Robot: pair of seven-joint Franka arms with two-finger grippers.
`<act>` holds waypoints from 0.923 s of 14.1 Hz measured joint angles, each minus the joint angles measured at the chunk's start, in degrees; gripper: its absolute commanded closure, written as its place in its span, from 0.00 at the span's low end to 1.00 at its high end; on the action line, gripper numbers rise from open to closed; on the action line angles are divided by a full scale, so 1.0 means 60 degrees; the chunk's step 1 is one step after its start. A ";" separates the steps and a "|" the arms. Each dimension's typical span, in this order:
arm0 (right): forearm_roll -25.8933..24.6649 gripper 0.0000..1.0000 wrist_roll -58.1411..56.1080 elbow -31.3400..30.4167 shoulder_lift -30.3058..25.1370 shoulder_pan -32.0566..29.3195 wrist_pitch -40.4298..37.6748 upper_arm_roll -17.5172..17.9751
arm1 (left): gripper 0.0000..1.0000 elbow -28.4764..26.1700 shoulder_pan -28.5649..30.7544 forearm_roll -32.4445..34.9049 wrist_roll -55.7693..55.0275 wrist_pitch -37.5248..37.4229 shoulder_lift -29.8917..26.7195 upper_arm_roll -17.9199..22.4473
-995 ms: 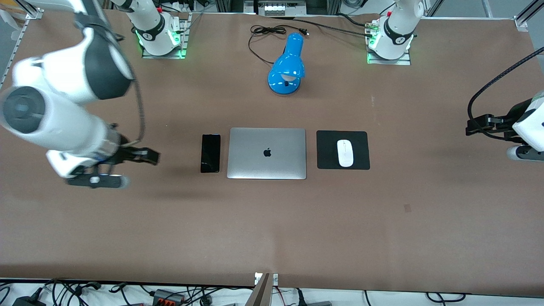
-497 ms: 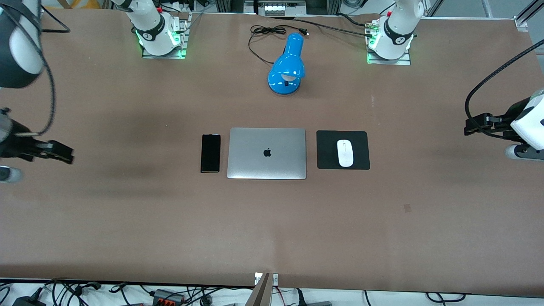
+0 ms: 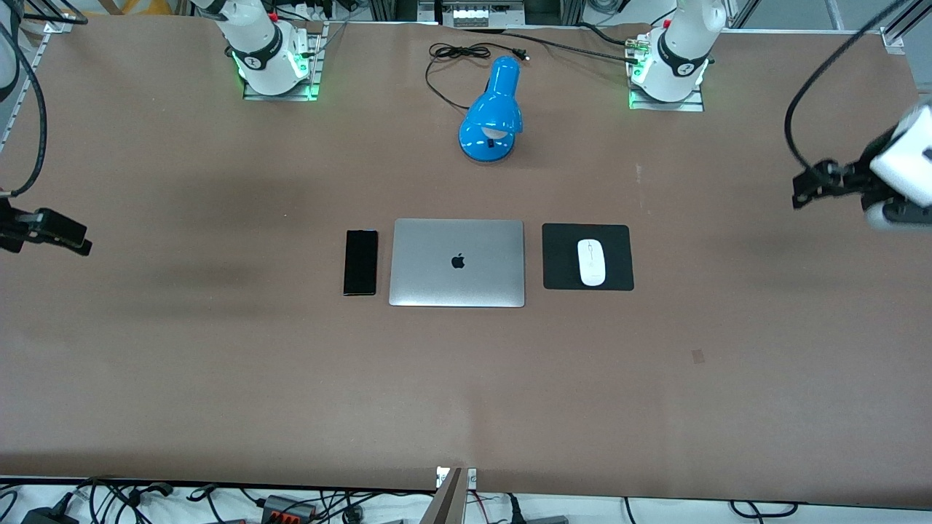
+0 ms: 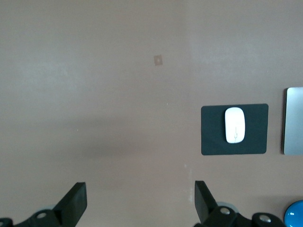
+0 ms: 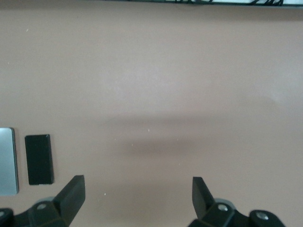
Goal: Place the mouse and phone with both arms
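The white mouse point(image 3: 591, 262) lies on a square black mat point(image 3: 561, 273) beside the closed silver laptop point(image 3: 456, 263), toward the left arm's end. It also shows in the left wrist view point(image 4: 235, 125). The black phone point(image 3: 360, 262) lies flat at the laptop's other edge, toward the right arm's end, and shows in the right wrist view point(image 5: 39, 159). My left gripper point(image 3: 808, 185) is open and empty, up over bare table at the left arm's end. My right gripper point(image 3: 62, 234) is open and empty, up over bare table at the right arm's end.
A blue desk lamp point(image 3: 493, 113) with a black cord point(image 3: 451, 54) lies between the two arm bases. The brown table point(image 3: 466, 393) is bare nearer the camera. Cables hang off the table's near edge.
My right arm has swung away from beside the phone toward its end of the table. My left gripper has risen a little. Mouse and phone have not moved.
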 measured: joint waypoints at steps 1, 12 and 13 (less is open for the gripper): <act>0.0000 0.00 0.0000 -0.0489 -0.0335 0.0008 0.0157 0.0002 | 0.00 -0.0463 -0.0114 -0.0012 0.0000 0.0235 -0.0343 0.0119; 0.0073 0.00 -0.0182 -0.3454 -0.2470 0.0022 0.0815 0.0031 | 0.00 -0.1089 -0.0275 -0.0051 -0.0009 0.0353 -0.0573 0.0189; 0.0172 0.00 -0.0183 -0.3453 -0.2471 0.0020 0.0817 0.0028 | 0.00 -0.1087 -0.0275 -0.0051 -0.0011 0.0312 -0.0572 0.0190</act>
